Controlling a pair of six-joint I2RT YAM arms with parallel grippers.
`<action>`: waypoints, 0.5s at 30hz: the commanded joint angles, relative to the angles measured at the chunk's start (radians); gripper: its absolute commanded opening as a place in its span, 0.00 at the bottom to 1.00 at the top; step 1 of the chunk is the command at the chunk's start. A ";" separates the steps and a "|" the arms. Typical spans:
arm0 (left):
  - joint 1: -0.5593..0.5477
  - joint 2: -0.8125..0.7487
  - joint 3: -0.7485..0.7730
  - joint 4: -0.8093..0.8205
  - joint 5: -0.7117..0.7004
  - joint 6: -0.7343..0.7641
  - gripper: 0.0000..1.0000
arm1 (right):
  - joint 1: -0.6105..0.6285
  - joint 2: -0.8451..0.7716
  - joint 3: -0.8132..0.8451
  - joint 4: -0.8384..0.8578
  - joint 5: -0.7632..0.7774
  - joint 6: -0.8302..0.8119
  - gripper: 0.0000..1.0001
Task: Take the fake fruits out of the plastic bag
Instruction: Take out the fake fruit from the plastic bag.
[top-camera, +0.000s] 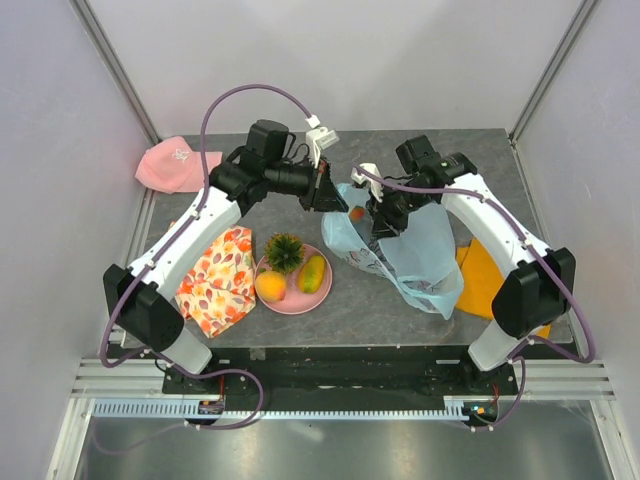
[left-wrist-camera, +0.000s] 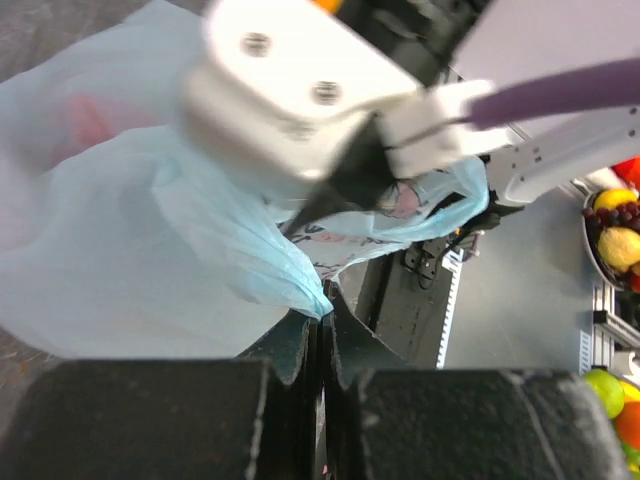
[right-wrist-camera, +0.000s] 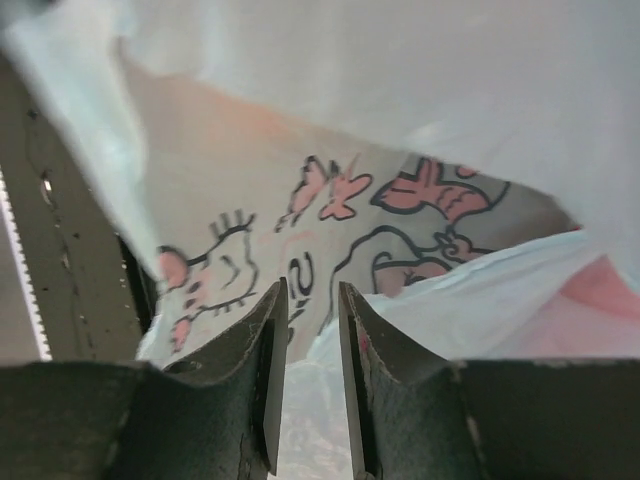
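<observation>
The left pincer (left-wrist-camera: 322, 315) is clenched on a fold of the plastic bag (top-camera: 420, 255), holding its mouth up over the middle of the tabletop (top-camera: 350, 312). The right pincer (right-wrist-camera: 310, 295) sits inside that mouth. Its jaws are parted by a narrow gap with only printed film ahead, and nothing looks clamped. A reddish fruit (top-camera: 357, 212) shows at the opening, just beside the right pincer. The pineapple (top-camera: 285, 250), orange (top-camera: 270, 287) and mango (top-camera: 312, 273) lie on the pink plate (top-camera: 296, 303) toward the near edge, left of the bag.

To do this step well, I judge the left arm should hold the film taut and high. The right pincer should spread wider and close on the fruit alone, not on film.

Room is tight, with the two wrists near each other at the mouth. Bare tabletop lies between bag and plate. The orange cloth (top-camera: 482, 280) lies by the right edge and the floral cloth (top-camera: 220, 280) toward the left.
</observation>
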 joint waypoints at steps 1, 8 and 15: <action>0.028 0.004 -0.005 0.060 0.023 -0.057 0.01 | 0.039 -0.061 -0.025 -0.021 -0.087 0.033 0.34; 0.031 -0.005 -0.025 0.094 0.057 -0.117 0.02 | 0.102 -0.074 -0.180 0.388 0.123 0.345 0.39; 0.044 -0.031 -0.075 0.134 0.129 -0.183 0.02 | 0.088 0.069 -0.115 0.471 0.370 0.562 0.47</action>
